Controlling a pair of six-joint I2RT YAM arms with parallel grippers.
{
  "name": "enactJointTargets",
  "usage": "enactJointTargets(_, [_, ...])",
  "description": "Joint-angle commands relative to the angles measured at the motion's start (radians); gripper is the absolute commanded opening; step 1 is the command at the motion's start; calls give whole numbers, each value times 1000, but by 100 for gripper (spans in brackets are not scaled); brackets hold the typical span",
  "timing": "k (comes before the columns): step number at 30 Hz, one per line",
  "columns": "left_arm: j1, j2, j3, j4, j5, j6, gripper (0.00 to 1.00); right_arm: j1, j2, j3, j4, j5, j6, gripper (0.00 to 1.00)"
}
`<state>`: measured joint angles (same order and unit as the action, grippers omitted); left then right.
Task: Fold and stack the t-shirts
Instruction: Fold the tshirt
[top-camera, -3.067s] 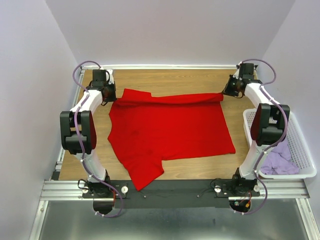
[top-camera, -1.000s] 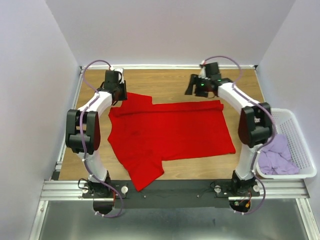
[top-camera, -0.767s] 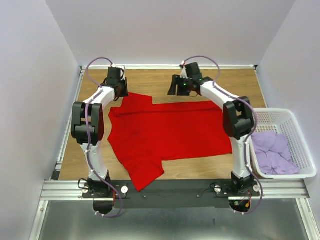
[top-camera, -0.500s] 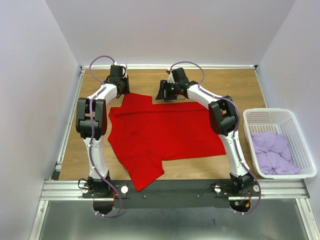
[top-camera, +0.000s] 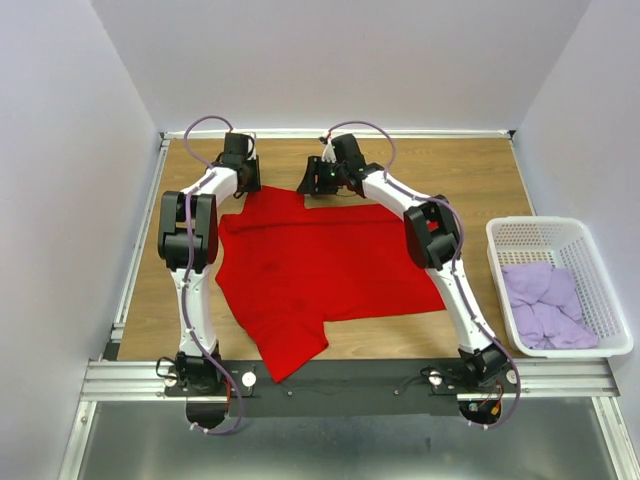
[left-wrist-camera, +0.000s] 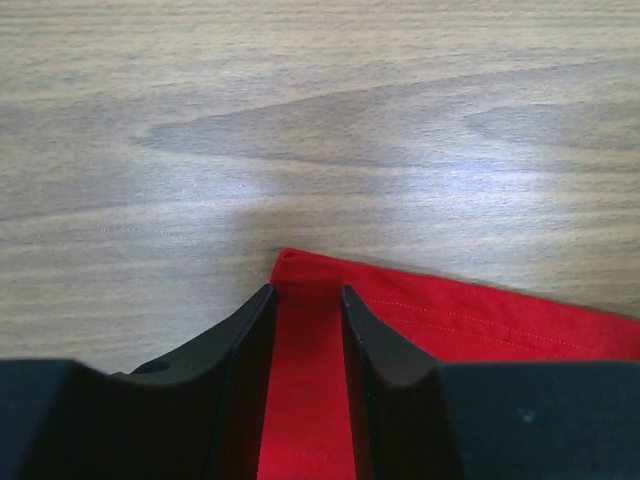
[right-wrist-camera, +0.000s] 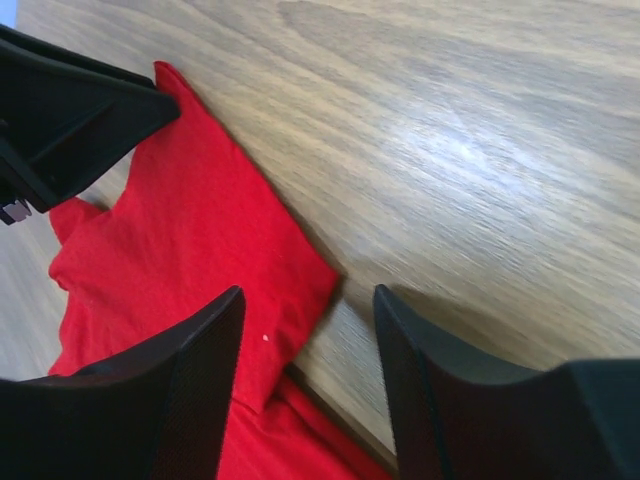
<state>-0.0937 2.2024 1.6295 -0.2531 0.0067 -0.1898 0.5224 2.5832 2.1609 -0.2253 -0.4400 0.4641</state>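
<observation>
The bright red t-shirt (top-camera: 320, 260) lies spread flat on the wooden table. My left gripper (top-camera: 243, 180) is at its far left corner, with a strip of that red corner (left-wrist-camera: 300, 330) lying between its parted fingers (left-wrist-camera: 305, 292). The jaws stand apart and are not pinched on the cloth. My right gripper (top-camera: 310, 183) is over the shirt's far edge near the middle. It is open (right-wrist-camera: 310, 295), one finger above a red flap (right-wrist-camera: 200, 270), the other above bare wood. Pale lilac t-shirts (top-camera: 545, 300) lie crumpled in the basket.
A white lattice basket (top-camera: 560, 232) stands at the table's right edge. Bare wood (top-camera: 460, 170) stretches along the far side behind the shirt. The left gripper's black body (right-wrist-camera: 60, 110) shows in the right wrist view, close beside the flap.
My right arm has swung left along the shirt's far edge to its middle, its jaws narrowing a little. The left gripper has edged right over the far left corner.
</observation>
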Motion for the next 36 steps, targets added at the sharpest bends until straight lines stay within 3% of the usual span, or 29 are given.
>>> enactJointTargets(1, [5, 39, 32, -74, -13, -2, 40, 33, 90, 10, -40, -39, 11, 60])
enactJointTargets(5, [5, 34, 18, -103, 18, -10, 39, 47, 109, 16, -39, -46, 18, 56])
enactJointTargets(11, [5, 28, 9, -112, 19, -7, 26, 53, 138, 40, -37, -48, 31, 44])
enactJointTargets(15, [5, 25, 1, -112, 27, 3, 0, 54, 140, 47, -36, -42, 28, 16])
enactJointTargets(19, [5, 25, 0, -110, 39, 15, 0, 54, 126, 50, -36, -52, 24, 1])
enactJointTargets(28, [5, -136, -80, -74, 91, -20, 0, 59, 9, 8, -36, -111, -15, 1])
enactJointTargets(36, [2, -315, -215, -104, 150, -53, 0, 88, -150, -136, -36, -141, -58, 1])
